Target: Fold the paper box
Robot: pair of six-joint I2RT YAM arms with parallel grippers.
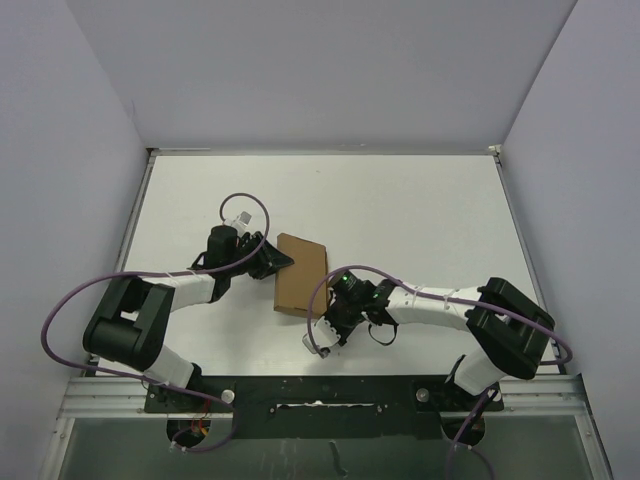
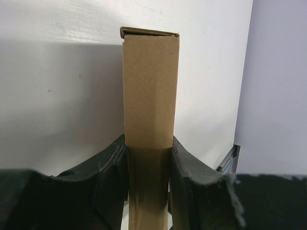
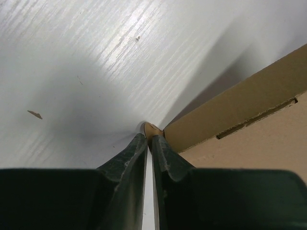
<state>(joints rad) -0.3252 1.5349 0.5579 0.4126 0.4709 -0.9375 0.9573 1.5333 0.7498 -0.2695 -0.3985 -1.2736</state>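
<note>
The paper box (image 1: 301,274) is a thin brown cardboard box lying near the middle of the white table. My left gripper (image 1: 272,262) holds it from the left. In the left wrist view the box's narrow side (image 2: 151,86) runs up between the two black fingers (image 2: 111,165), which press on both faces, with the gripper (image 2: 148,149) shut on it. My right gripper (image 1: 312,316) sits at the box's near corner. In the right wrist view that gripper (image 3: 149,137) has its jaws almost together, pinching a small brown tab (image 3: 152,128) at that corner of the box (image 3: 249,110).
The white table (image 1: 420,210) is bounded by pale walls on three sides and a metal rail (image 1: 320,395) at the near edge. Purple cables (image 1: 70,300) loop off both arms. A small fleck (image 3: 34,114) lies on the table near the right gripper.
</note>
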